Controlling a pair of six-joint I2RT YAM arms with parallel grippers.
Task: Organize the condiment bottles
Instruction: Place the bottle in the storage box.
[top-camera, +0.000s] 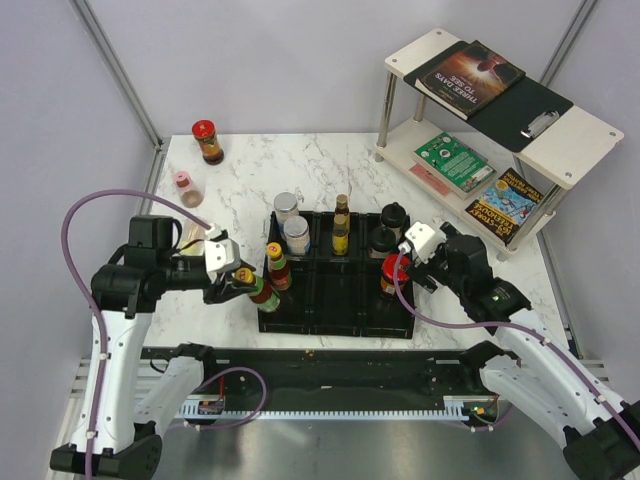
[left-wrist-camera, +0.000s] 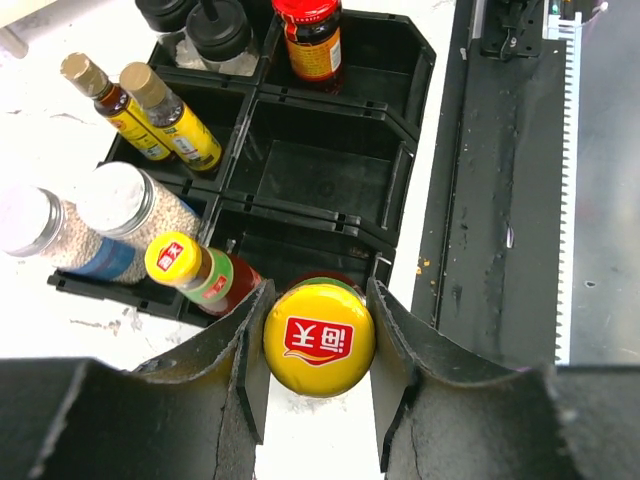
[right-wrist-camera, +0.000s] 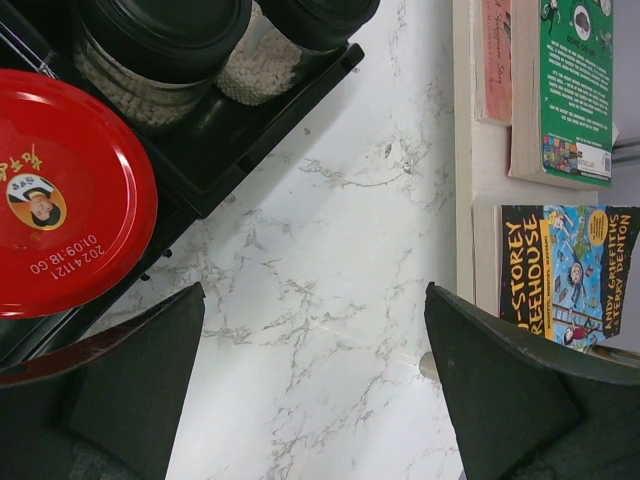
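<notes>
The left jaws are nearly closed and squeeze a yellow-capped bottle (left-wrist-camera: 319, 340) just under its cap. The bottle hangs right at the left side of the black tray (top-camera: 335, 328), toward the near edge of the worktop (top-camera: 260, 165). There looks to be free room in the tray beside another yellow-capped bottle (left-wrist-camera: 190, 270). To do this well, the arm should hold the bottle straight and go down slowly. It should miss the neighbour and let go only once the bottle stands. The right jaws are wide open and hold nothing, next to a red-capped jar (right-wrist-camera: 60, 190).
</notes>
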